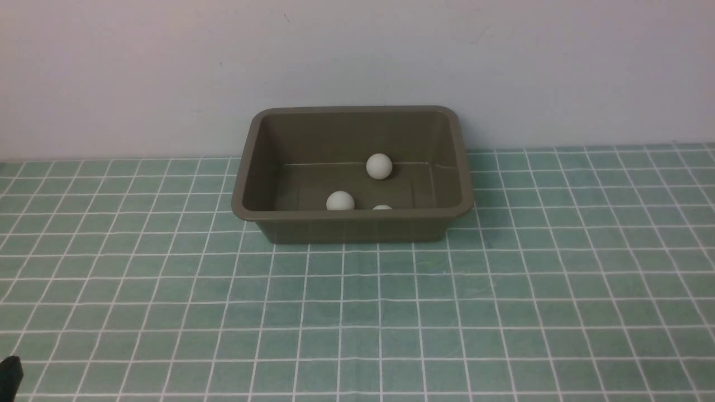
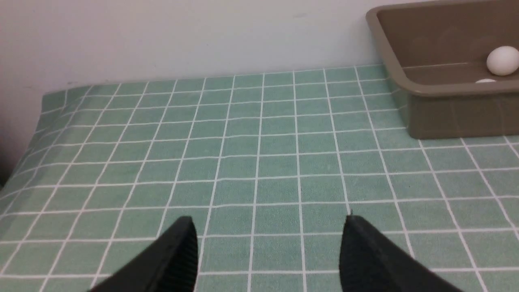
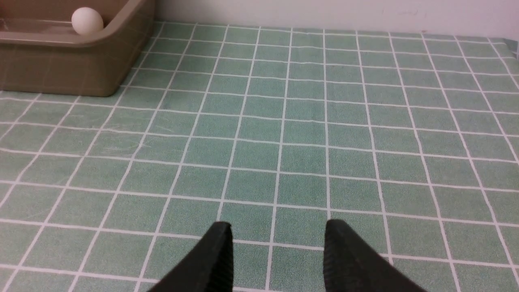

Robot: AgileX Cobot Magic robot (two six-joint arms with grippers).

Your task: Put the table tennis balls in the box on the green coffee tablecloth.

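Observation:
The olive-brown box (image 1: 346,226) stands on the green gridded tablecloth (image 1: 357,312) near the back wall. Three white table tennis balls lie inside it: one at the back (image 1: 379,166), one at the front (image 1: 340,201), and one mostly hidden behind the front rim (image 1: 382,207). In the left wrist view the box (image 2: 450,113) shows with one ball (image 2: 502,60) and the top of another (image 2: 485,80). My left gripper (image 2: 267,227) is open and empty over bare cloth. My right gripper (image 3: 279,231) is open and empty; that view shows the box (image 3: 73,73) with one ball (image 3: 86,21).
A plain pale wall (image 1: 357,56) stands right behind the box. The cloth's left edge drops off (image 2: 24,138) in the left wrist view. A bit of my left arm shows at the front view's bottom left corner (image 1: 10,374).

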